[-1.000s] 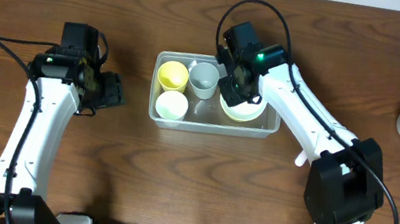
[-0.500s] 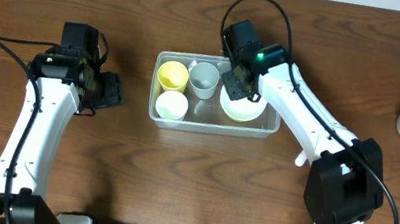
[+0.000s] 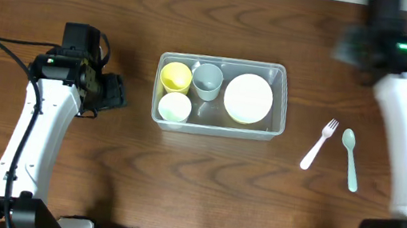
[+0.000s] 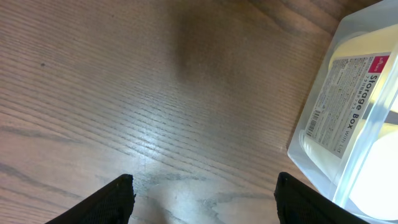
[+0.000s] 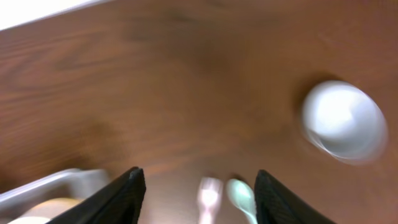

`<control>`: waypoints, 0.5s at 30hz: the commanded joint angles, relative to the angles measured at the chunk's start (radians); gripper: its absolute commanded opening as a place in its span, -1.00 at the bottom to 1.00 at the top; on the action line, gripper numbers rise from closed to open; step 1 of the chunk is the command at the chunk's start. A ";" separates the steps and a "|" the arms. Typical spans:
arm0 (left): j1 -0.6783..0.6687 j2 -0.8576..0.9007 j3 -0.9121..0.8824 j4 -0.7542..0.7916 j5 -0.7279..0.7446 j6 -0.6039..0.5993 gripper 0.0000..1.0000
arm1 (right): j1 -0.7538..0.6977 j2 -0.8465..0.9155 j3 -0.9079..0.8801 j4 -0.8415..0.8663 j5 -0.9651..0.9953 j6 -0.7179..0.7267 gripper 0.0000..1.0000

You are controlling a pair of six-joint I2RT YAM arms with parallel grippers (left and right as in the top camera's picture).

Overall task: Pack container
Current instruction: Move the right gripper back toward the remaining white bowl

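- Inside the container (image 3: pixel 224 60), which sits on the worktop (image 3: pixel 178 175) between the two arms, stand a yellow cup (image 3: pixel 176 76), a grey-blue cup (image 3: pixel 207 80), a white cup (image 3: pixel 174 107) and a pale yellow bowl (image 3: pixel 249 98).
- Right of the container, apart from it, a white fork (image 3: pixel 318 144) and a pale green spoon (image 3: pixel 350 159) lie on bare wood. A white bowl (image 5: pixel 344 121) lies farther right.
- Left of the container and near it, the left claw (image 4: pixel 205 199) hovers with jaws wide and empty.
- Far right of the container, the right claw (image 5: pixel 199 174) is blurred, jaws apart with nothing between.
- Judgement: packing is partly done, and the step in hand looks like fetching a loose item.
- Next move calls for lowering the right claw over one item, closing on it, then carrying it back. Free room in the container is scarce.
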 commanded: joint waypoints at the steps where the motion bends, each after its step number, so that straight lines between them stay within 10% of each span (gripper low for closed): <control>1: 0.006 0.002 0.022 -0.003 -0.002 0.014 0.47 | -0.133 0.043 -0.027 -0.038 -0.042 0.065 0.26; 15: 0.006 0.002 0.022 -0.010 -0.001 0.014 0.47 | -0.517 0.286 -0.043 0.019 -0.148 -0.137 0.38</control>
